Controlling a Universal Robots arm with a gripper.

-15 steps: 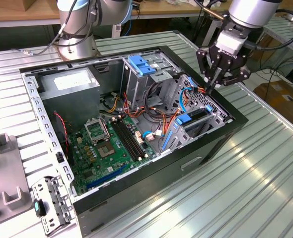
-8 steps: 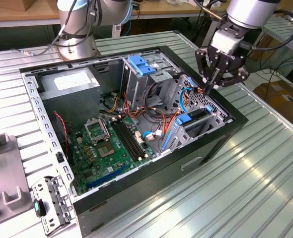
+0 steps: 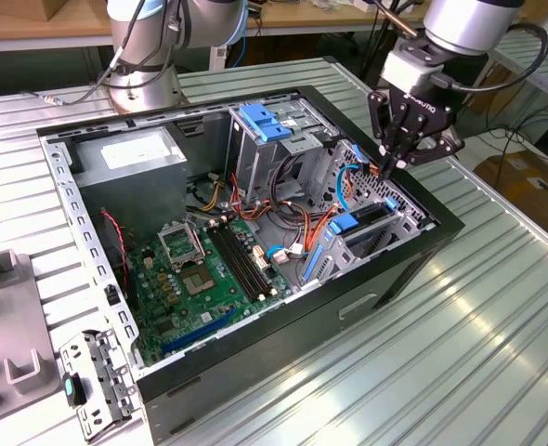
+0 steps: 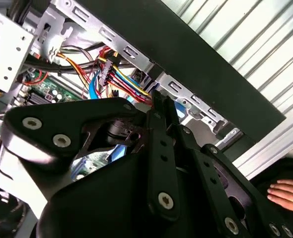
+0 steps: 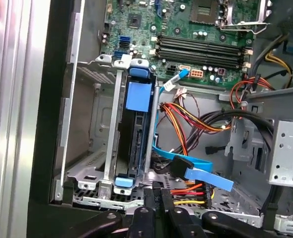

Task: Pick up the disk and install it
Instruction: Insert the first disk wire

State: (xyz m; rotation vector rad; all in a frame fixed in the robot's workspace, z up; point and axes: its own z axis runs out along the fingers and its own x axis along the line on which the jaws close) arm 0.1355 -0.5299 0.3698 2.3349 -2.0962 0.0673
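Observation:
The disk point(image 5: 136, 144) stands on edge in a slot of the metal bay point(image 5: 94, 124) at the case's front corner, with a blue rail and tab point(image 5: 139, 94) along its upper edge. In the exterior view the disk point(image 3: 362, 223) sits in that bay at the case's right end. My gripper point(image 3: 397, 165) hangs just above and behind the bay, over the case wall, with its black fingers point(image 5: 154, 196) nearly closed, most likely on something thin. In the second wrist view the gripper point(image 4: 159, 101) points down at coloured cables inside the case.
The open computer case point(image 3: 441, 232) lies on a ribbed metal table. Inside are a green motherboard point(image 3: 209, 269), a grey power supply point(image 3: 130, 158), a drive cage with a blue latch point(image 3: 265, 125) and loose cables point(image 5: 196, 121). A person's hand point(image 4: 288, 193) rests beside the case.

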